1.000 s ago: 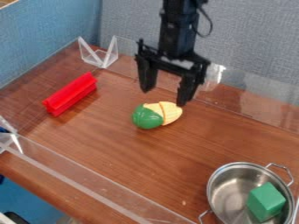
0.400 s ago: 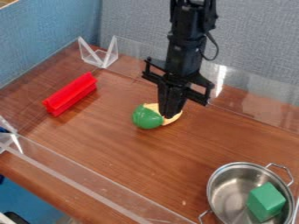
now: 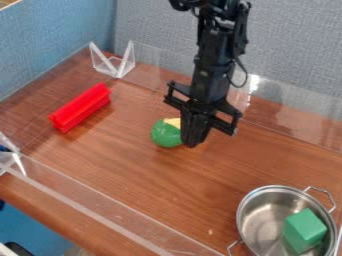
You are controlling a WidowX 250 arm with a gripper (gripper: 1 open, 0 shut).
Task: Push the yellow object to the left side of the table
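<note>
**Fingers together, set to shove the toy left**

My black two-finger gripper hangs nose-down over the brown wood-grain table, jaws drawn fully together w/ nothing between them. It sits at the right flank of the small rounded toy, half pale yellow and half green. The tips cover most of the yellow half, so mainly the green end shows, poking out to the left of my fingers. Whether I am touching it or just beside it, I can't tell from this angle.

The toy lies near the middle of the tabletop, a bit toward the back wall. Left of it, well apart, a red rectangular block rests on the wood. Bottom right, a round steel pot holds a green cube. Low clear plastic walls rim the edges.

Step in hand, as I judge it: lining up behind the toy, w/ closed fingers serving as a blunt pusher. No grasp needed.

Next move, by my reckoning: stay low, sweep left across the wood, keep the toy centred on the fingertips. Rounded shape means it may roll or slip off to one side, so a slow, straight stroke is the safer bet. The red block sits up-left of the path; I would aim in front of it rather than into it.
</note>
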